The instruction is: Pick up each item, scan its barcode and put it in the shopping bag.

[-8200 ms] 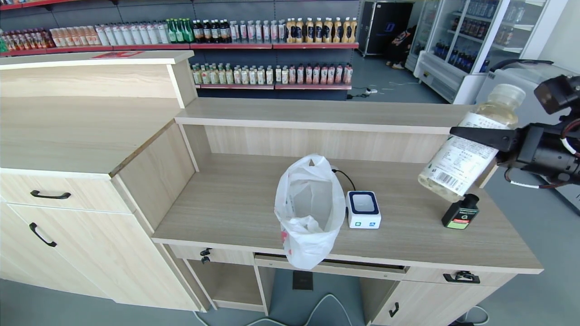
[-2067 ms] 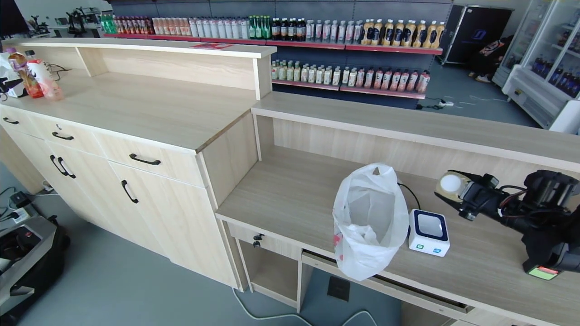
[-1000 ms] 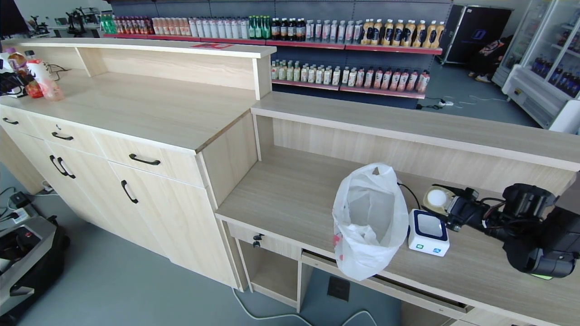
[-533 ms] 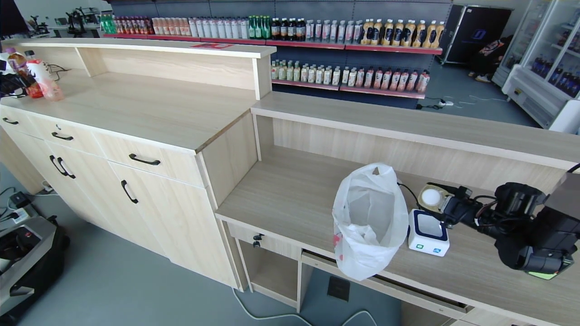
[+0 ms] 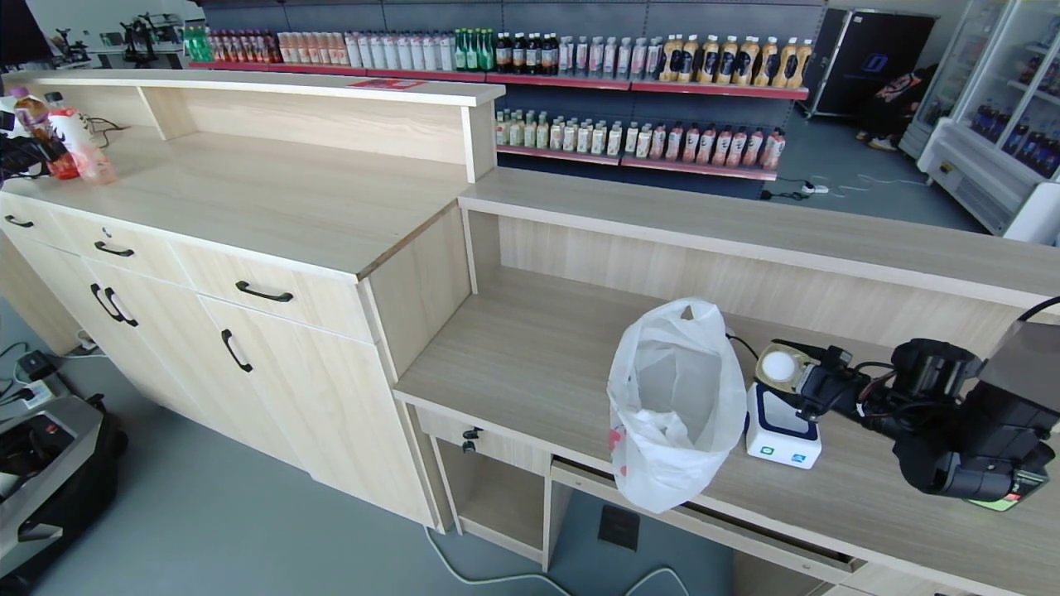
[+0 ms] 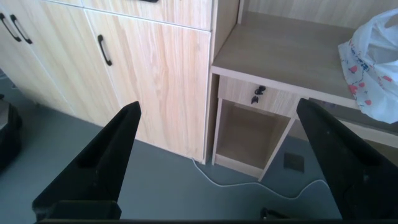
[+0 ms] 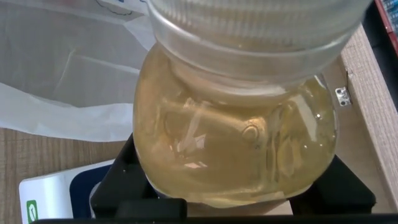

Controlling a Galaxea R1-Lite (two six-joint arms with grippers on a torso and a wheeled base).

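Shopping bag (image 5: 675, 397) on the lower worktop (image 5: 530, 364) near its front edge, scanner (image 5: 782, 437) just right of it, bottle (image 5: 777, 366) in the right gripper (image 5: 787, 370) over the scanner, two bottles (image 5: 66, 141) far left on the higher worktop (image 5: 273, 199)

Pale-yellow bottle (image 5: 778, 367) above scanner (image 5: 778, 440), bag (image 5: 675, 397) open

bottle (image 5: 778, 367) carried leftward, now above scanner (image 5: 783, 448)

one bag (image 5: 675, 397), one scanner (image 5: 780, 445), one held bottle (image 5: 778, 366)
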